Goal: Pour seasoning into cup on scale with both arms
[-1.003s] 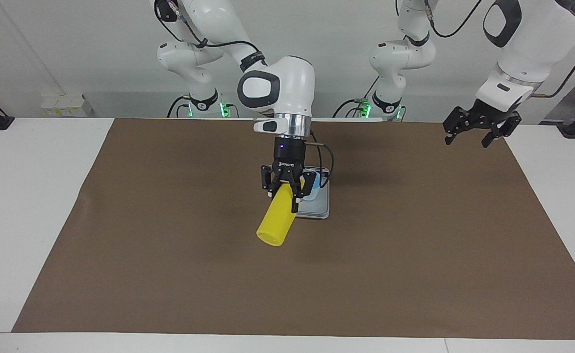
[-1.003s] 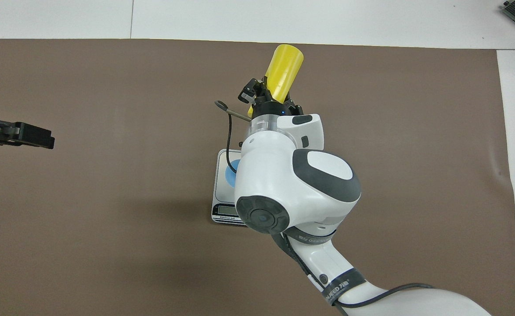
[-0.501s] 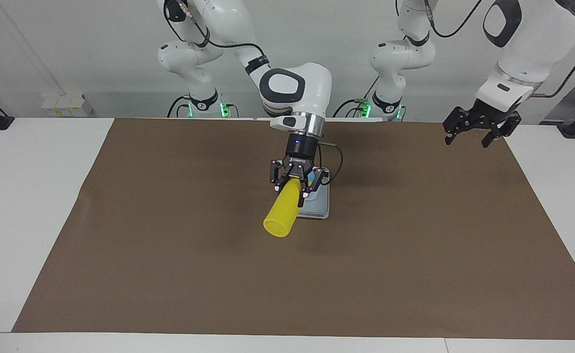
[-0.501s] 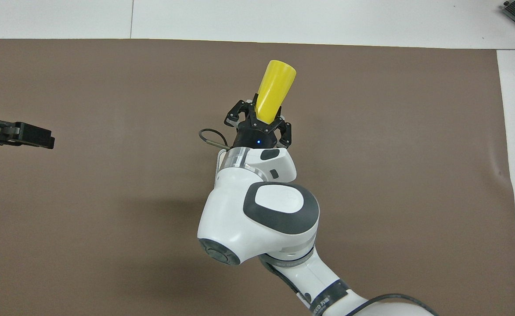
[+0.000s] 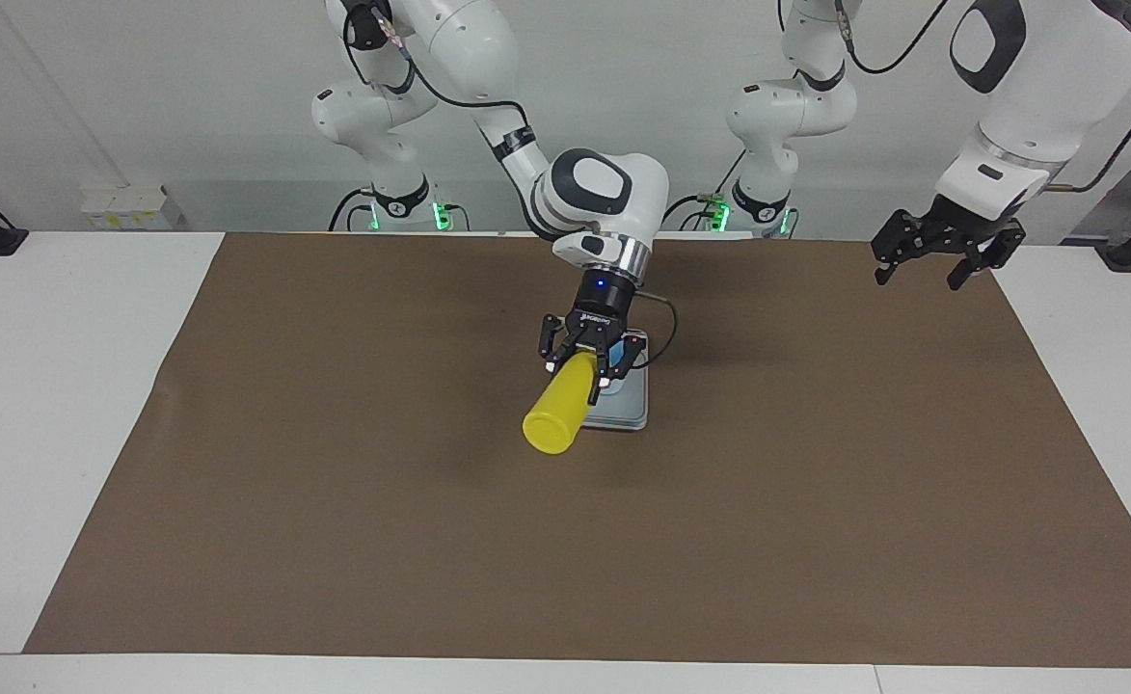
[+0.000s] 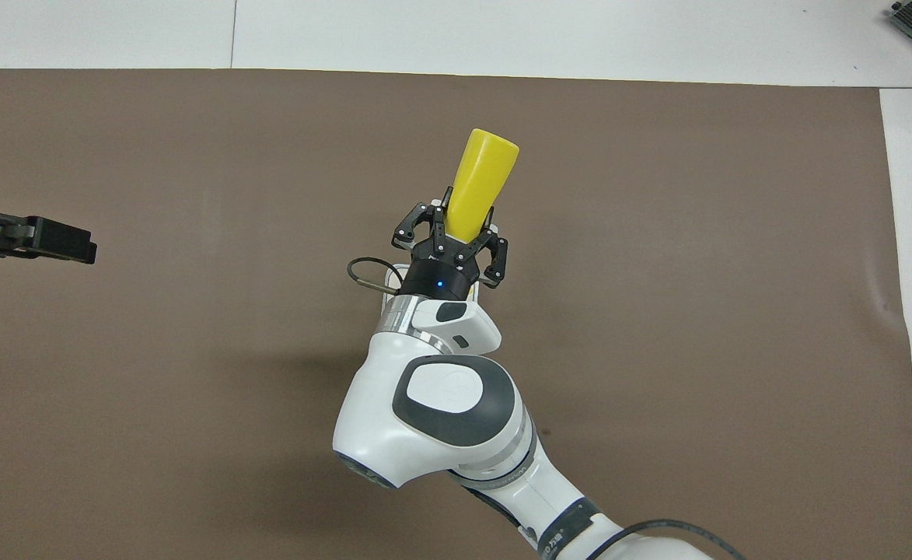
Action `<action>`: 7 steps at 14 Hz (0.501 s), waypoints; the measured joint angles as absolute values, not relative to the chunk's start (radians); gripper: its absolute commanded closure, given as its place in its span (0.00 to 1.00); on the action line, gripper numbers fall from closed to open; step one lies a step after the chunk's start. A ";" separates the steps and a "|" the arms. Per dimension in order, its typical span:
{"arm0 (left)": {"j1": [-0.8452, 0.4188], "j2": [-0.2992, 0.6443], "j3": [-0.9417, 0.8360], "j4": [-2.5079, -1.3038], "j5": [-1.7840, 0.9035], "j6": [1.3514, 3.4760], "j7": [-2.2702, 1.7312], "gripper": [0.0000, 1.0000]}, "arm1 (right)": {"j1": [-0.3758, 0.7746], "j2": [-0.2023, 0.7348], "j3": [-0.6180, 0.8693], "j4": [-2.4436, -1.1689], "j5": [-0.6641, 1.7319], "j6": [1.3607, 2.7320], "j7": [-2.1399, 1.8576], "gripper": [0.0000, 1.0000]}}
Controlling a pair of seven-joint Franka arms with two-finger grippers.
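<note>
Surveying the scene from largest item to smallest, we see a white desk (image 5: 64,405) covered over most of its top by a brown mat (image 5: 334,540). We note the right arm (image 5: 488,106) reaching out over the middle of the mat, its wrist angled down toward the scale. We note the left arm (image 5: 1028,106) waiting at its own end of the desk, with the left hand (image 5: 922,275) raised over the mat's edge there and its fingers spread apart, holding nothing. In the overhead view only that hand's dark tip (image 6: 51,241) enters the frame. The right hand (image 5: 584,371) is closed on the seasoning (image 5: 560,410), a yellow bottle gripped near its nozzle end. The bottle is held nearly level, with its flat base pointing away from the robots, and its nozzle end hidden between the fingers. In the overhead view the bottle (image 6: 480,183) extends from the right hand (image 6: 456,237) away from the robots. The scale (image 5: 628,410) lies flat on the mat under the right hand, largely covered by it. Only a small blue part of the cup (image 5: 638,345) shows on the scale, just beside the fingers; we cannot tell whether the nozzle is over it.
</note>
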State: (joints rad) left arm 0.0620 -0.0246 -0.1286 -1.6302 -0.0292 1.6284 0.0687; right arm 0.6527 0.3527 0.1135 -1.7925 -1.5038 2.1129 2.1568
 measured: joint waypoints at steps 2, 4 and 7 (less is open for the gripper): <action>0.062 -0.025 -0.129 -1.630 -0.029 1.628 0.069 0.00 | 0.670 0.353 0.114 -1.799 -1.520 2.086 2.180 1.00; 0.062 -0.025 -0.129 -1.630 -0.029 1.628 0.069 0.00 | 0.679 0.352 0.114 -1.816 -1.563 2.076 2.229 1.00; 0.062 -0.025 -0.129 -1.630 -0.029 1.628 0.069 0.00 | 0.679 0.351 0.113 -1.836 -1.615 2.076 2.276 1.00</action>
State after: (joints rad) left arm 0.0620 -0.0246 -0.1286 -1.6302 -0.0292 1.6284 0.0687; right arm 0.6789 0.3512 0.1126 -1.8363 -1.6152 2.0761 2.2756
